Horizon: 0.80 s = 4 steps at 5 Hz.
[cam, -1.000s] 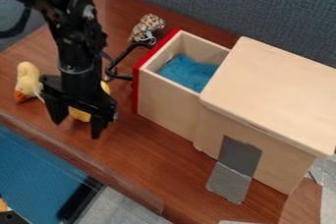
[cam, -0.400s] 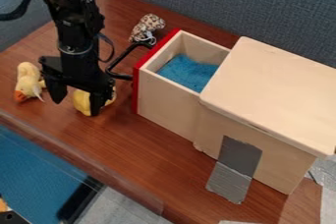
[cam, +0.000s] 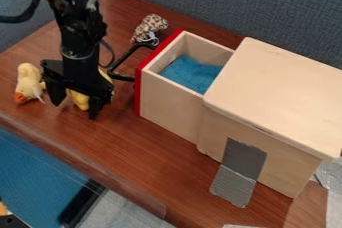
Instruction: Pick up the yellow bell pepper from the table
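Note:
The gripper (cam: 73, 111) hangs low over the left part of the table, its two fingers spread apart and pointing down. Partly hidden behind and between the fingers lies a yellow toy (cam: 81, 101); whether they touch it I cannot tell. Just left of the gripper is a pale yellow plush duck (cam: 28, 83) with an orange beak. To the right stands a wooden box with its drawer (cam: 170, 103) pulled out, red-fronted with a black handle (cam: 119, 67). Blue material (cam: 191, 74) lies inside the drawer.
A spotted plush toy (cam: 149, 28) lies behind the drawer handle. The box's wooden top (cam: 280, 92) takes up the right side, with grey tape (cam: 234, 184) running from its side down to the table. A grey partition (cam: 227, 2) stands behind the table (cam: 160, 157).
From a second ago the gripper has moved up in the view and slightly left, back toward the yellow toy. Since the middle frame it has shifted a little left. The drawer has stayed still.

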Available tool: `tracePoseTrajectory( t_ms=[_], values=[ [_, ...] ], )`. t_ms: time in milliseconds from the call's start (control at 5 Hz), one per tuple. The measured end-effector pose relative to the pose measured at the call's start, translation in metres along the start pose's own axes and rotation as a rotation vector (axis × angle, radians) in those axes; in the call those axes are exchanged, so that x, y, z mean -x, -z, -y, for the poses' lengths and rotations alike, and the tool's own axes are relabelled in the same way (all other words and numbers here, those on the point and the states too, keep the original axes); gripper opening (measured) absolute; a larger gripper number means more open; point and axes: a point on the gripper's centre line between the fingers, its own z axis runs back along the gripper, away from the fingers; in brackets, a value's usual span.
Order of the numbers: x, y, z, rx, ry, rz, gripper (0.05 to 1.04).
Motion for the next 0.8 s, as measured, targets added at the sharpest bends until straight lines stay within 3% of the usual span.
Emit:
tracePoseTrajectory(
  t_ms=[400,600,800],
  values=[
    [-0.005,0.005,0.002,0.007,0.009,0.014,0.375],
    [-0.003,0.005,0.003,0.033,0.005,0.002,0.163],
    [0.008,0.000,-0.013,0.072,-0.031,-0.031,0.090]
  ],
)
